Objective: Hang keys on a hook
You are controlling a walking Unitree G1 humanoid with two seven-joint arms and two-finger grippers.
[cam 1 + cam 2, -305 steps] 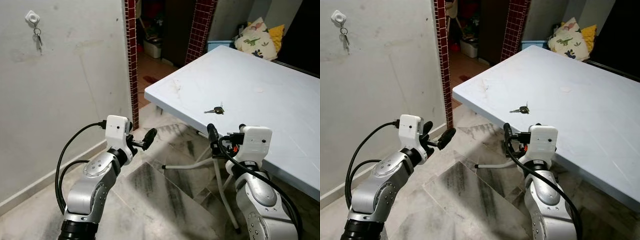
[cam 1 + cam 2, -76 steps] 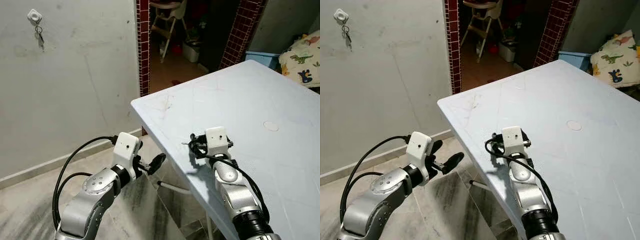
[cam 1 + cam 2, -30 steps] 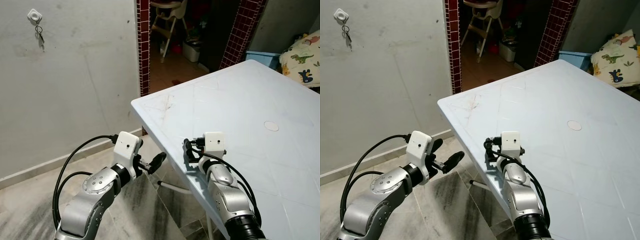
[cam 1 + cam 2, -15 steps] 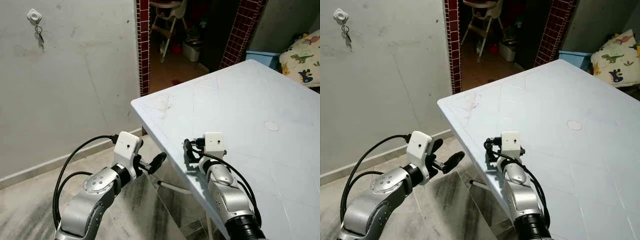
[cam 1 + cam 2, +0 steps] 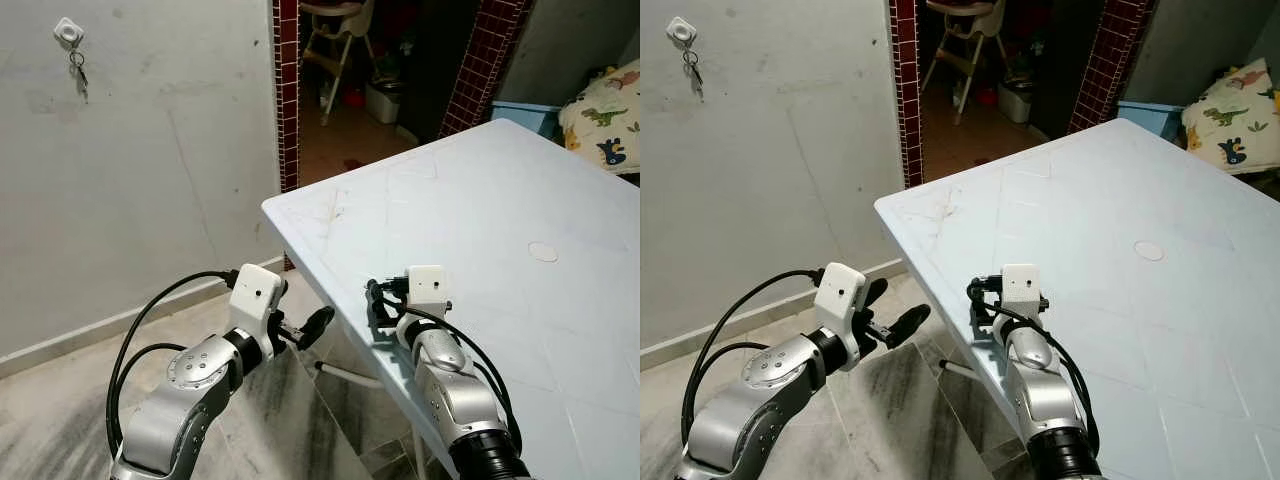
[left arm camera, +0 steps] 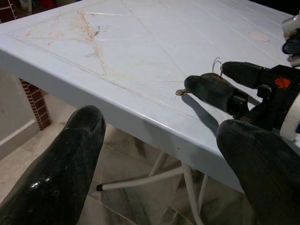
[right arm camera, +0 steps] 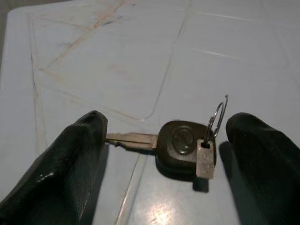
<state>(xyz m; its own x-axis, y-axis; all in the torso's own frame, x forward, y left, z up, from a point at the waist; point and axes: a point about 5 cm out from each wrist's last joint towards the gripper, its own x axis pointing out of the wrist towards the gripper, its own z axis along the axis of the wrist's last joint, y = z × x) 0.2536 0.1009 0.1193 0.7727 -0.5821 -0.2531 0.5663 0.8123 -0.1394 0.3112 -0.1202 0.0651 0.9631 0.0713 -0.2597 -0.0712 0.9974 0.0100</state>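
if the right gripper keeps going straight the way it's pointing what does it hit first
Most likely the key, lying on the table between the open fingers of the right gripper. Past it looks like bare tabletop.

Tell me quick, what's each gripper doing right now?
Left gripper: open, empty, beside the pale blue plastic table.
Right gripper: open, fingers either side of the black-headed key on the table.
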